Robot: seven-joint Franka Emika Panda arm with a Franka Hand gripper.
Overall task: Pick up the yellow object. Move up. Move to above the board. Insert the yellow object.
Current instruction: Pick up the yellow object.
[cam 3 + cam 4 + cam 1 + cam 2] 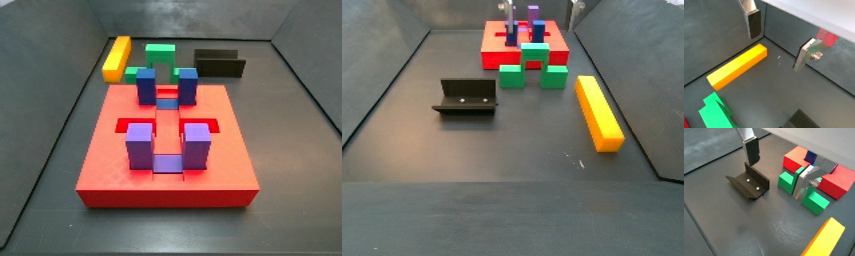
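The yellow object (737, 65) lies flat on the dark floor, a long orange-yellow bar; it also shows as the yellow object (599, 110) and the yellow object (118, 58) beside the board. The red board (167, 165) carries upright blue and purple blocks. My gripper (776, 52) hangs open above the floor with nothing between its fingers (753, 25). It is apart from the bar, which lies off to one side of the jaws. In a wrist view my gripper (775, 181) stands between the fixture and the green block, and a corner of the board (796, 159) shows behind.
A green block (816, 200) sits a little apart from the board's edge, also seen as the green block (529, 68). The dark fixture (465, 97) stands on the floor, opposite the bar. Grey walls (396, 70) enclose the floor on all sides.
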